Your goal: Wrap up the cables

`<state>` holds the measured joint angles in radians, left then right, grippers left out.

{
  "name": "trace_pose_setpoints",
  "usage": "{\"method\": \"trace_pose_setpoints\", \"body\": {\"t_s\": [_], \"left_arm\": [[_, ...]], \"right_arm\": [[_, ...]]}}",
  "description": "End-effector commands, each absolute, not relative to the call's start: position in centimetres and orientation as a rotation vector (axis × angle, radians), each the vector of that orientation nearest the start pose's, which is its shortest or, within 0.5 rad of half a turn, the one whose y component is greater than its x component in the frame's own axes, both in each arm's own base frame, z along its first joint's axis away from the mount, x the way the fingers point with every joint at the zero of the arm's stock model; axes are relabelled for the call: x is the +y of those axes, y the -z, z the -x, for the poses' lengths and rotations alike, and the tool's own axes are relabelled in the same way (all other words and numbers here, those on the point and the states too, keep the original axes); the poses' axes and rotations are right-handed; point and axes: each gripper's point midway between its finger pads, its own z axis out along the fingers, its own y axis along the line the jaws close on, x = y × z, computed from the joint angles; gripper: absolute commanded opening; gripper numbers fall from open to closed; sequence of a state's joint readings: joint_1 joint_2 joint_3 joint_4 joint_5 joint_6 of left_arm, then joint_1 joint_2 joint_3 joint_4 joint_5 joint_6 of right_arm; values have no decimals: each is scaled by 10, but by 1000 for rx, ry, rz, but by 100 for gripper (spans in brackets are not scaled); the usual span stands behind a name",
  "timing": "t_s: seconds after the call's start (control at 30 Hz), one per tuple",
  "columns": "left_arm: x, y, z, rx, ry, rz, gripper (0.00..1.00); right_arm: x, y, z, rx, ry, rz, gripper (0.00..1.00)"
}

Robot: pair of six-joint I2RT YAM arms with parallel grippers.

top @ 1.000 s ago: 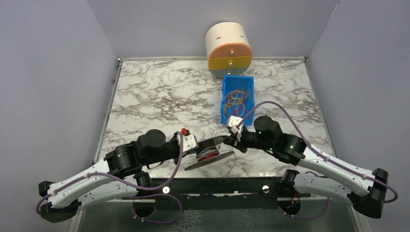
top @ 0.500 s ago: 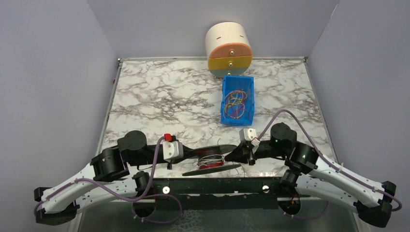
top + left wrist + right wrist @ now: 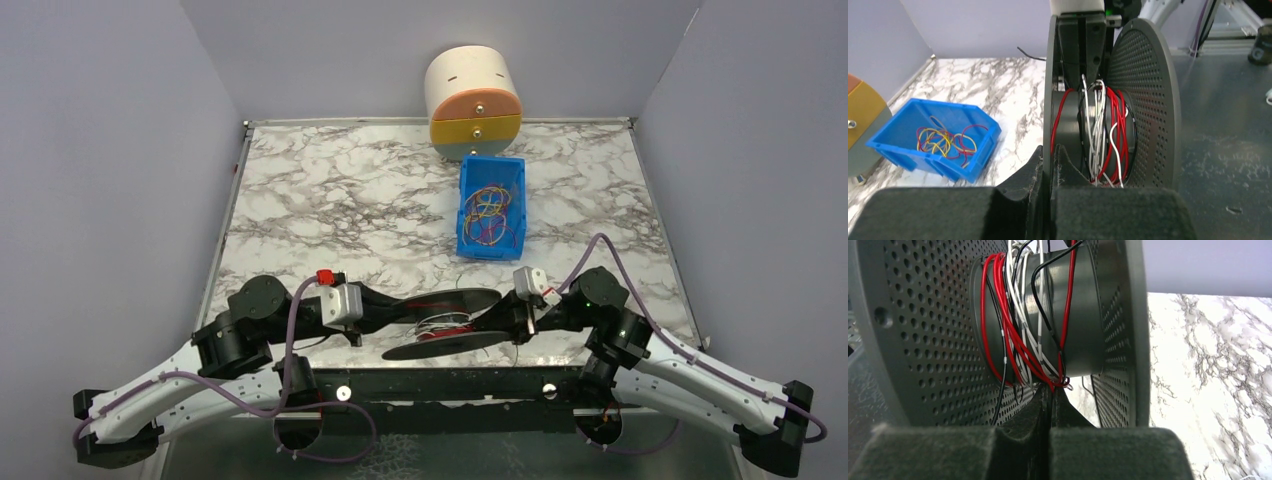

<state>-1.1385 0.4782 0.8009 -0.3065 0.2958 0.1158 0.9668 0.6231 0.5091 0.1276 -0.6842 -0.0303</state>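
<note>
Fingers (image 3: 1030,175) of the left gripper (image 3: 1050,150) are pressed together on the rim of one flange of a black perforated plastic spool (image 3: 440,347), holding it on edge high above the near end of the white-and-grey marble table (image 3: 330,200). Opposite it, the right gripper (image 3: 1050,392) reaches into the gap between the two flanges with its fingers (image 3: 1068,412) fully closed. They seem to pinch a strand of the thin red flexible cable (image 3: 1008,340) right at the hub, though the tips hide the exact contact. Most of that cable already lies in uneven turns around the hub, mixed with white and black wires. A blue plastic bin (image 3: 462,200) of loose coloured wires sits well behind. Winding looks to be under way and probably near its end. The next move likely calls for letting go of the pinched strand and taking hold again while the left side keeps the spool steady, with the strand then kept taut so the turns do not slip off.
</note>
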Motion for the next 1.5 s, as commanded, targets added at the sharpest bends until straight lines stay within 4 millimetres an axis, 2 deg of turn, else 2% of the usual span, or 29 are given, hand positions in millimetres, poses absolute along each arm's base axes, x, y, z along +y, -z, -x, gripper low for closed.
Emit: {"method": "trace_pose_setpoints", "body": {"t_s": [0.0, 0.17, 0.27, 0.4, 0.57, 0.93, 1.03, 1.07, 1.47], "left_arm": [[-240, -402, -62, 961, 1119, -920, 0], [-243, -408, -66, 946, 1139, -866, 0], [-242, -410, -69, 951, 1131, -840, 0], [-237, -415, -71, 947, 1122, -813, 0], [-234, -420, -71, 938, 1116, -802, 0], [-223, -431, -71, 916, 1098, -776, 0], [-219, -432, -70, 911, 1101, -766, 0], [-218, -433, -70, 910, 1100, -760, 0], [-215, -439, -71, 889, 1106, -727, 0]], "right_arm": [[287, -282, -73, 1064, -1245, 1150, 1], [291, -292, -87, 1050, -1207, 1074, 1], [291, -293, -93, 1051, -1181, 1052, 6], [291, -291, -96, 1063, -1166, 1048, 14], [289, -287, -95, 1074, -1162, 1049, 16], [284, -283, -95, 1093, -1156, 1041, 15], [284, -282, -95, 1100, -1156, 1042, 4], [285, -281, -94, 1099, -1158, 1045, 3], [290, -274, -91, 1113, -1188, 1075, 3]]}}
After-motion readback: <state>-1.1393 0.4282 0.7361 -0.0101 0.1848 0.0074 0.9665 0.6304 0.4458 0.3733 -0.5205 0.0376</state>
